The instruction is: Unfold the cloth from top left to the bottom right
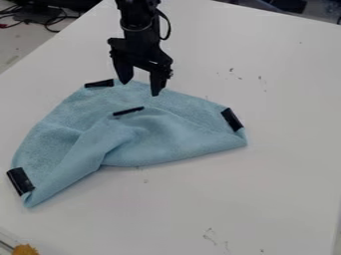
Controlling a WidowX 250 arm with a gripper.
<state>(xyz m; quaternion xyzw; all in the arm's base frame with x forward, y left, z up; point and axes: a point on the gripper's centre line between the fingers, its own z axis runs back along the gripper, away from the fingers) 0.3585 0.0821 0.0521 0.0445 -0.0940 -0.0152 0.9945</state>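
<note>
The black two-finger gripper (140,88) is hanging with its jaws parted, gripping nothing; the light-blue cloth (166,142) is lying partly folded below them, its black-tabbed inner corner (128,111) near their tips.

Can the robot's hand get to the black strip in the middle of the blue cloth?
Probably yes. The hand hangs open near the black strip, and I see nothing lying on the strip or blocking the way. I can't tell exactly how high the hand is, though.
</note>
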